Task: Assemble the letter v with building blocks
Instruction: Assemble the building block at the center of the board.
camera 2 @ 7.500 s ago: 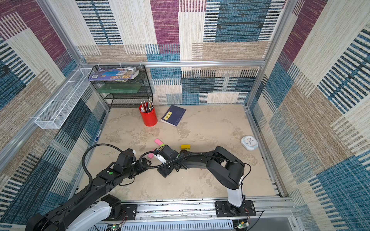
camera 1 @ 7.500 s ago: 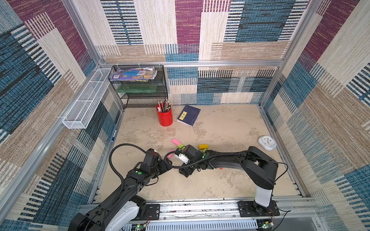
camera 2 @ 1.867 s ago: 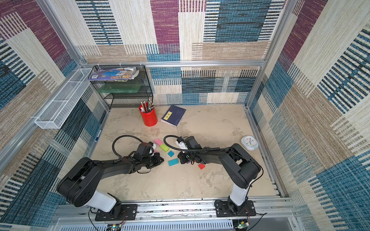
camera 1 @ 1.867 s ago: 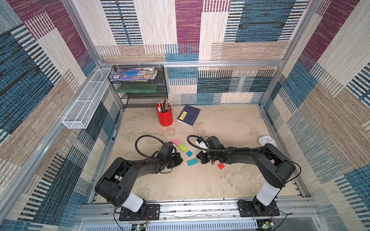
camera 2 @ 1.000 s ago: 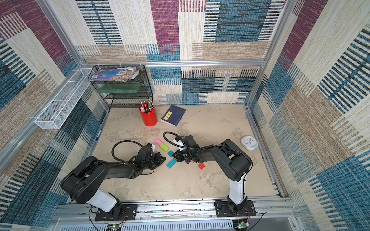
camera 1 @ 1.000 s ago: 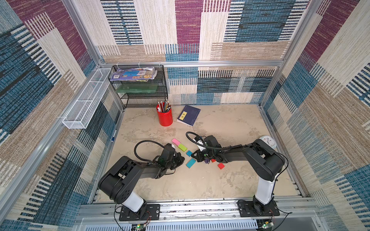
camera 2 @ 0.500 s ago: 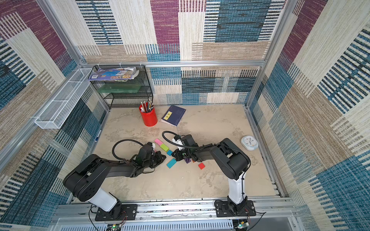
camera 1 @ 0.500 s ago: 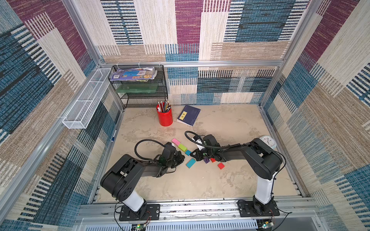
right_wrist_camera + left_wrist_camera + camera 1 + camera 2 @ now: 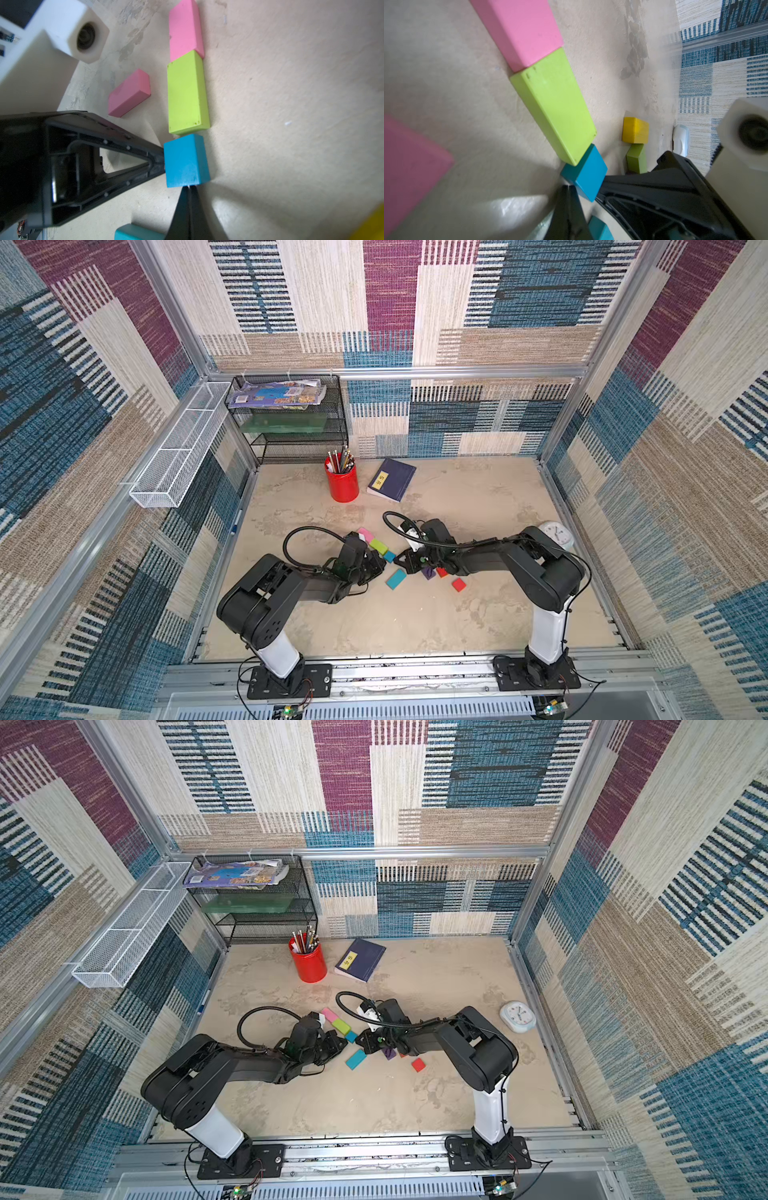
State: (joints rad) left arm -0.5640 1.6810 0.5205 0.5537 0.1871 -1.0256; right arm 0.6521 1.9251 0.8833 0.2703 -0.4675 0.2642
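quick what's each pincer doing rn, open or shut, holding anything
left pincer: closed, holding nothing, tip at the small teal block
right pincer: closed, holding nothing, tip at the same block

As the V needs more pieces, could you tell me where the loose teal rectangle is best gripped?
Probably mid-length across its narrow width, jaws on the two long sides, coming down from above: the teal rectangle lies flat on the table, touching no other block.
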